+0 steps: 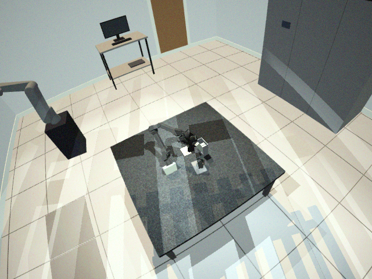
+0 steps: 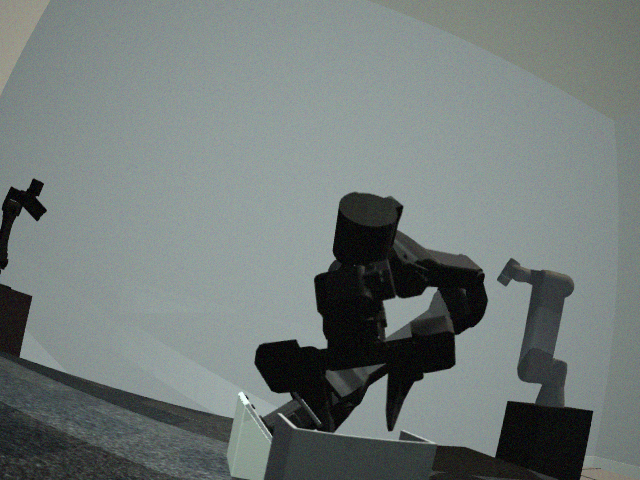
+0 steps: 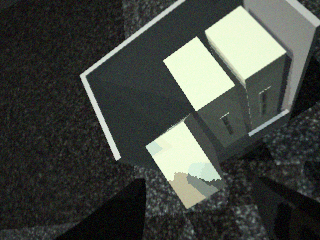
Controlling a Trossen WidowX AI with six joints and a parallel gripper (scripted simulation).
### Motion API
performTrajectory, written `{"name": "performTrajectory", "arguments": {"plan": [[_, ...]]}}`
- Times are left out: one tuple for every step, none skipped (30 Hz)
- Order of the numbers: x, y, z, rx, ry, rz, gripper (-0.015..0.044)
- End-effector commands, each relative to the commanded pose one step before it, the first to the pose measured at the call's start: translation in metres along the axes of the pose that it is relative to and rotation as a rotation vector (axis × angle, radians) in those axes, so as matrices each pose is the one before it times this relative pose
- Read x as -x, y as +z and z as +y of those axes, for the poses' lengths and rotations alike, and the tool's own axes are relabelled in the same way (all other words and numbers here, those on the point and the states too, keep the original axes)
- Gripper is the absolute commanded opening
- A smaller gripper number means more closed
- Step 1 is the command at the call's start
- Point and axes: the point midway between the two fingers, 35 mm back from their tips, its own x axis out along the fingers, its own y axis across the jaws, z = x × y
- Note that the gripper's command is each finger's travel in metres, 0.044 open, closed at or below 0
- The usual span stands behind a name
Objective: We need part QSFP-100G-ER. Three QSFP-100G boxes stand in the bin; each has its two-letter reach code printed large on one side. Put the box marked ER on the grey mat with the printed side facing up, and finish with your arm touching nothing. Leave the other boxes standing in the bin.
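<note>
Box (image 3: 182, 165), possibly ER, before the parted pincer (image 1: 190, 148) (image 2: 359, 428) (image 3: 199, 186).
Its top is seen between the ungripping fingers, long axis set obliquely across the closing line; code unseen.

Looked like a robotics lab or test room — had a pedestal-mounted arm (image 1: 38, 102) (image 2: 542, 320), a computer monitor (image 1: 114, 27) on a workstation (image 1: 121, 42), tall grey cabinets (image 1: 303, 60) and a tiled floor (image 1: 126, 111).

Inside the bin (image 3: 100, 117), two boxes (image 3: 212, 75) block one end.
</note>
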Motion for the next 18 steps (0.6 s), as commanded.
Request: {"name": "performTrajectory", "arguments": {"plan": [[0.00006, 0.00249, 0.00064, -0.1460, -0.02667, 0.02777, 0.0243], [0.00027, 0.00067, 0.00057, -0.0413, -0.00667, 0.00717, 0.0243], [0.00029, 0.00062, 0.00060, -0.0412, -0.00690, 0.00700, 0.0243], [0.00032, 0.00056, 0.00063, -0.0412, -0.00713, 0.00683, 0.0243], [0.00034, 0.00051, 0.00065, -0.0412, -0.00736, 0.00664, 0.0243], [0.00036, 0.00045, 0.00067, -0.0412, -0.00758, 0.00645, 0.0243], [0.00038, 0.00039, 0.00069, -0.0411, -0.00779, 0.00625, 0.0243], [0.00040, 0.00033, 0.00071, -0.0411, -0.00800, 0.00605, 0.0243], [0.00042, 0.00027, 0.00072, -0.0411, -0.00821, 0.00583, 0.0243], [0.00044, 0.00021, 0.00073, -0.0410, -0.00841, 0.00561, 0.0243], [0.00046, 0.00015, 0.00073, -0.0410, -0.00860, 0.00538, 0.0243], [0.00048, 0.00010, 0.00073, -0.0410, -0.00878, 0.00515, 0.0243], [0.00050, 0.00004, 0.00073, -0.0409, -0.00896, 0.00491, 0.0243], [0.00052, -0.00002, 0.00072, -0.0409, -0.00914, 0.00466, 0.0243], [0.00054, -0.00008, 0.00071, -0.0409, -0.00930, 0.00441, 0.0243], [0.00056, -0.00014, 0.00070, -0.0409, -0.00946, 0.00415, 0.0243], [0.00058, -0.00019, 0.00068, -0.0408, -0.00961, 0.00389, 0.0243], [0.00060, -0.00025, 0.00066, -0.0408, -0.00975, 0.00362, 0.0243]]}}
